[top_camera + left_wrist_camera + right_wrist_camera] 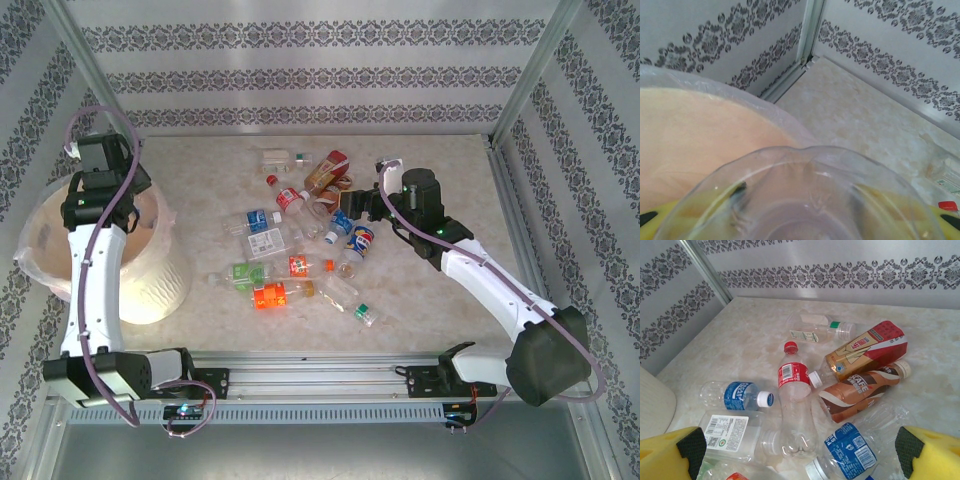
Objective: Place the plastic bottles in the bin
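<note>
Several plastic bottles (300, 245) lie scattered on the marble-look tabletop. My left gripper (800, 222) is shut on a clear plastic bottle (805, 190), whose base shows between the yellow fingers, over the bin's (700, 135) pale pinkish inside. From above, the left gripper (103, 203) hangs over the cream-white bin (150, 285). My right gripper (797, 450) is open above the pile, over a red-labelled bottle (794, 390), with a blue-labelled bottle (852, 445) and a brown coffee bottle (860, 390) beside it. In the top view the right gripper (378, 185) hovers at the pile's far right.
A red and gold bottle (865, 350) and a clear green-capped bottle (820, 330) lie toward the back wall. Patterned walls (300, 80) enclose the table on three sides. The bin's side (655, 407) stands left of the pile.
</note>
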You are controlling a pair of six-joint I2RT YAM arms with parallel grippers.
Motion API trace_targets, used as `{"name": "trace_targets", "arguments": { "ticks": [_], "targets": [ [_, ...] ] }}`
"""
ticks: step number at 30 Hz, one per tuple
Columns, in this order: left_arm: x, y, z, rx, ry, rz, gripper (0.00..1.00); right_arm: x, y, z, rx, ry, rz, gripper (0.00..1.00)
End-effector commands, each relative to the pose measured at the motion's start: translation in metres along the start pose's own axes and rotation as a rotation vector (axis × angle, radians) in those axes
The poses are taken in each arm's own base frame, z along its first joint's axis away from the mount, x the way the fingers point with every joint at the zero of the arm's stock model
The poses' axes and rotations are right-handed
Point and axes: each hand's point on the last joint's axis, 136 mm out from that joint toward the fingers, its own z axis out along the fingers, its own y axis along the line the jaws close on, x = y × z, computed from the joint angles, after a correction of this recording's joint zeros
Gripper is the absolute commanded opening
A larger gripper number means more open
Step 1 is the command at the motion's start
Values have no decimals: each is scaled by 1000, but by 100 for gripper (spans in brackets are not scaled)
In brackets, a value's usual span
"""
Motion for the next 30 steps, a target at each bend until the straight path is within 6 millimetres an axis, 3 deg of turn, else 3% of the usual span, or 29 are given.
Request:
{"name": "trace_targets", "arguments": {
  "ticks": [1,7,12,16,24,28,30],
  "targets": [
    [4,0,12,39,15,-95,59,-2,-6,-1,23,-5,24,98],
    [15,10,21,35,53,-171,76,4,-10,0,41,10,34,98],
    [16,19,21,-6,57,-170,81,32,-18,2,54,76,48,98],
    [8,14,7,28,53,-170,83,65,-21,0,72,164,86,98],
    [-3,-6,-47,216,-4,-185,97,172,-2,-23,83,429,113,98],
    [-2,-30,-64,385,3,-199,100,204,7,-39,105,492,78,98],
    [-1,-54,-74,534,17,-209,100,217,9,-47,129,512,21,98]
  ]
}}
